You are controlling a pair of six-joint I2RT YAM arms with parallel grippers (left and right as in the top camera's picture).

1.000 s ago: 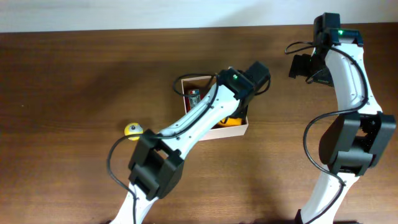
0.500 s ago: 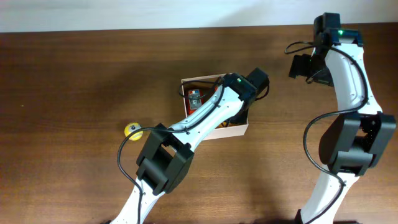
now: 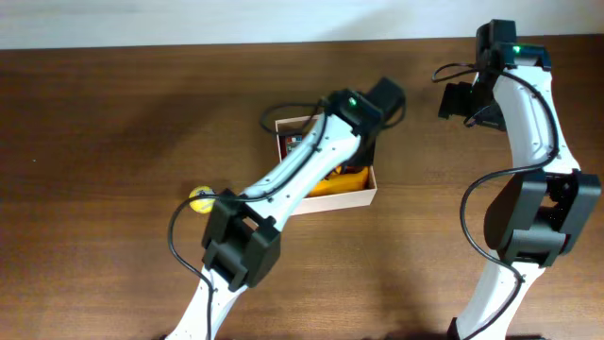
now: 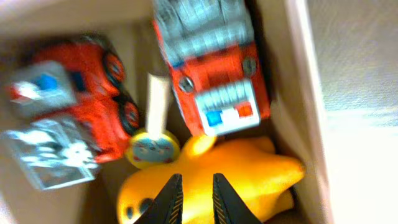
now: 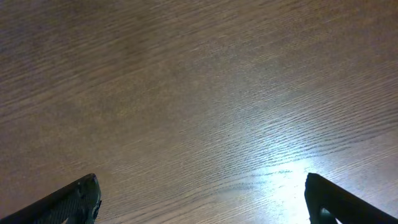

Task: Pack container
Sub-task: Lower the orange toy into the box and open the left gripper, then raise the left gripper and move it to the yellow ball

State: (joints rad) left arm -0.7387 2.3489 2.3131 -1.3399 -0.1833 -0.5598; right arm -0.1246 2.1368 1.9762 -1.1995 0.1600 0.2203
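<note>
The container [image 3: 351, 200] sits mid-bench [image 3: 113, 123], a little toward the far edge, with my left arm reaching diagonally across its open top. I judge the packing well along. Through the left wrist camera I see a red fire engine [image 4: 211, 68] against one wall, a red car [image 4: 87, 93] beside it, a small round yellow disc [image 4: 152, 149] with a cartoon face between them, and a fat yellow toy [image 4: 249, 174] in the near corner.

The left fingers [image 4: 171, 199] are drawn almost together, a thin slit between them, right over that yellow toy. I cannot tell whether they nip a bit of it or hang free. The right fingers [image 5: 68, 202] are spread wide over bare wood at the far right, well apart from everything.

One small yellow ball [image 3: 200, 197] lies outside on the bench, to the left of the container. My read is that the next move calls for lifting the left arm clear without snagging a wall, then going for that ball.

No brand or wording is readable. The fire engine shows only blue and red panels, and the view is blurred.
</note>
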